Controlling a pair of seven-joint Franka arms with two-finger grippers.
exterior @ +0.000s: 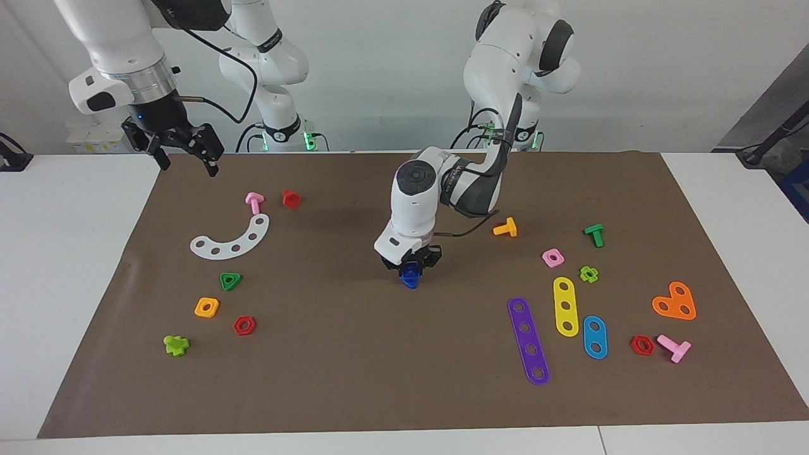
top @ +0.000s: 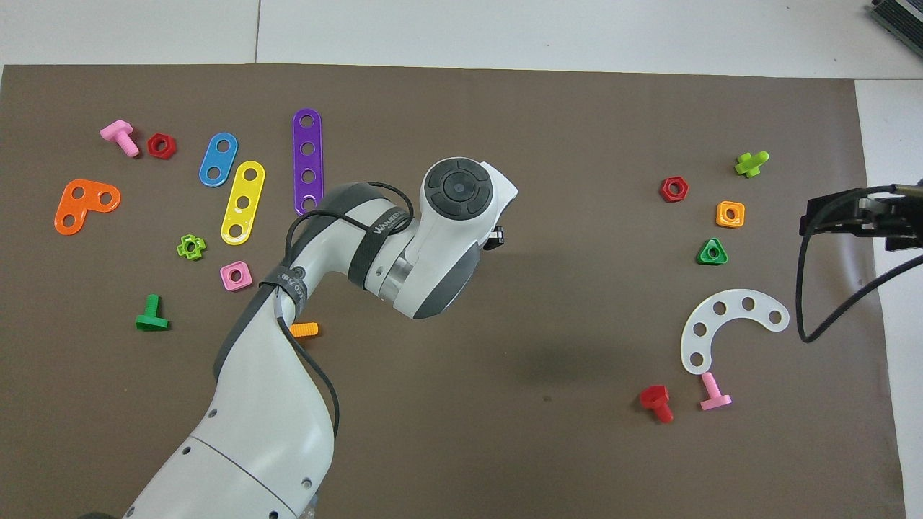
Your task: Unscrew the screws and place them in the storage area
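Note:
The dark-blue screw (exterior: 411, 276), triangular head showing, sits low over the middle of the brown mat with my left gripper (exterior: 411, 270) shut on it from above. I cannot tell whether it touches the mat. In the overhead view the left arm's wrist (top: 454, 216) hides both the gripper and the screw. My right gripper (exterior: 188, 162) hangs open and empty, raised over the mat's corner at the right arm's end; it shows again as the right gripper (top: 829, 215) at the edge of the overhead view. The storage area is the brown paper mat (exterior: 354, 360) itself.
Toward the left arm's end lie a purple strip (exterior: 528, 341), a yellow strip (exterior: 565, 306), a pink nut (exterior: 552, 257) and an orange bolt (exterior: 505, 227). Toward the right arm's end lie a white curved strip (exterior: 232, 239), a green triangular nut (exterior: 231, 280) and a red nut (exterior: 244, 325).

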